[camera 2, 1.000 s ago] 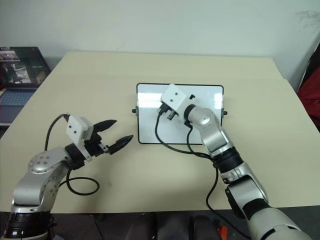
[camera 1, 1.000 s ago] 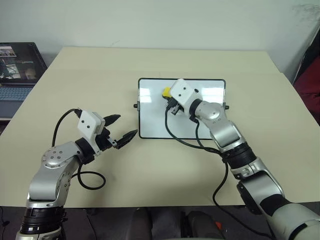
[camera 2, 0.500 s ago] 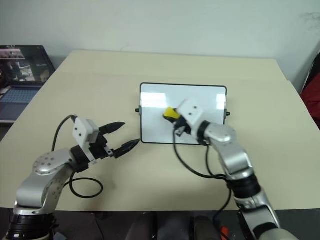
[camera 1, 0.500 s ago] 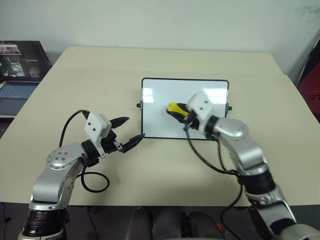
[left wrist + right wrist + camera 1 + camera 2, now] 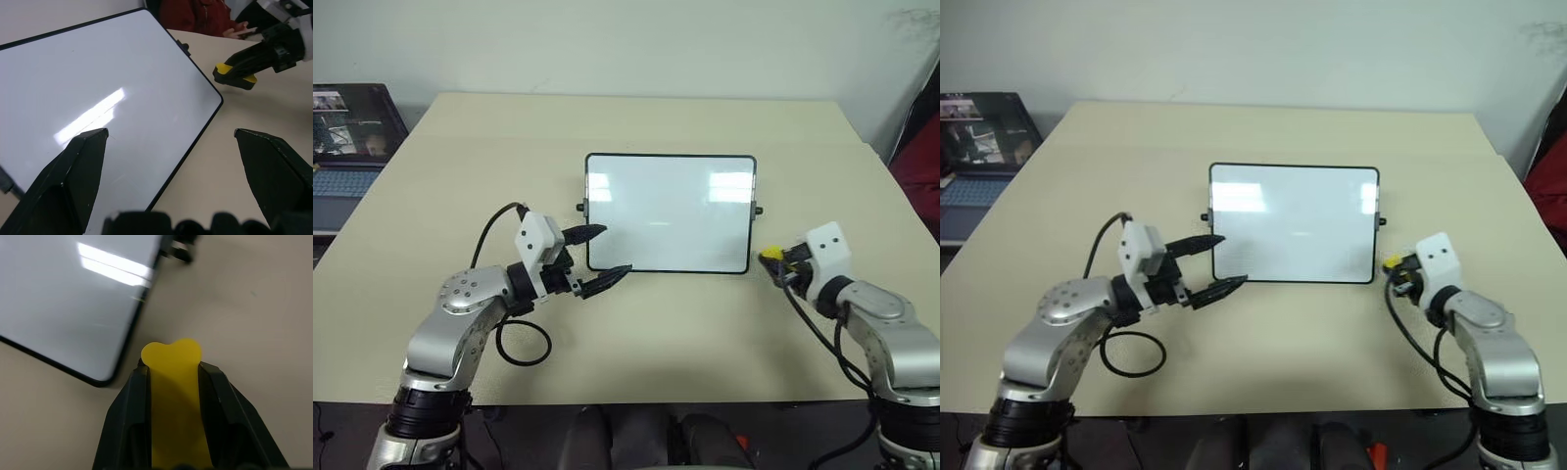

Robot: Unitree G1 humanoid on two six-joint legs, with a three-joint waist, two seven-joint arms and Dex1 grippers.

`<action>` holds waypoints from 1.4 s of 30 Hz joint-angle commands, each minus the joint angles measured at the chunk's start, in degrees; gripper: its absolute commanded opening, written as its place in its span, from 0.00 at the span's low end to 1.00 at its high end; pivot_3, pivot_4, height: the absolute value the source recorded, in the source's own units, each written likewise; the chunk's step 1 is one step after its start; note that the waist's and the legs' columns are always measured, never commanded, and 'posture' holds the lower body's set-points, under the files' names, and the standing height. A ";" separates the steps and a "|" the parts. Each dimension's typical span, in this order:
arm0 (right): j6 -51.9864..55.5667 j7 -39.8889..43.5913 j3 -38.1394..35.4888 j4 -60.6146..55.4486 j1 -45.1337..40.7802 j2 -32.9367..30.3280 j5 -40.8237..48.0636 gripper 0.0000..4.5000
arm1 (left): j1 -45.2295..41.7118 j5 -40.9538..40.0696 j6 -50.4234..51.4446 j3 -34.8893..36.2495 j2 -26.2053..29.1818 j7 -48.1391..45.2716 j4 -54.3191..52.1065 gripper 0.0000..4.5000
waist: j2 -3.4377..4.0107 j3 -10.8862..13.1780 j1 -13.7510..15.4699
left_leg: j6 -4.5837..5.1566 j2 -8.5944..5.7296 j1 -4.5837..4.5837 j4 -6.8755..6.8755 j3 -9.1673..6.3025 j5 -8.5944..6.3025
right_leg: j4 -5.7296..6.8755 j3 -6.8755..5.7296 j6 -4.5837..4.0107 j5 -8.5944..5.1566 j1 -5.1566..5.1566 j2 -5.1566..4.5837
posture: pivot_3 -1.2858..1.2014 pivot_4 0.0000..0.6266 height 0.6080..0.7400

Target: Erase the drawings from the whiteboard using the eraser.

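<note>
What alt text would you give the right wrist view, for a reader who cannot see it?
The right gripper is shut on the yellow eraser, just off a rounded corner of the whiteboard. The visible white surface bears no drawings, and the board lies on a beige table.

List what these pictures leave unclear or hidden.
- Eraser: its rear end is clamped between the right gripper fingers, wrist view; its black side is too small to make out in the head views.
- Laptop: cut off by the left edge, screen too small to read.
- Red object: cut off by the right edge, unidentifiable.
</note>
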 commanded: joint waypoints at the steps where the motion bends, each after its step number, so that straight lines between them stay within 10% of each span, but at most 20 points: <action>1: -0.28 -3.51 -4.13 3.76 -1.76 -0.56 -0.52 0.22 | -1.91 -0.15 -1.18 -0.80 -0.76 -0.84 0.03 1.00 | 0.00 0.00 0.01 | 0.00 0.00 0.00 0.00 0.01 0.00 | 0.00 0.00 0.00 0.00 0.00 0.00 | 0.52 0.24 1.00; 42: 8.11 -9.35 -12.42 9.86 -4.87 2.34 9.67 0.30 | -6.63 -3.52 -3.06 -10.62 -1.04 -21.21 -2.42 1.00 | 0.04 0.00 0.04 | 0.01 0.01 0.01 0.08 0.07 0.01 | 0.04 0.01 0.00 0.00 0.06 0.06 | 0.52 0.24 1.00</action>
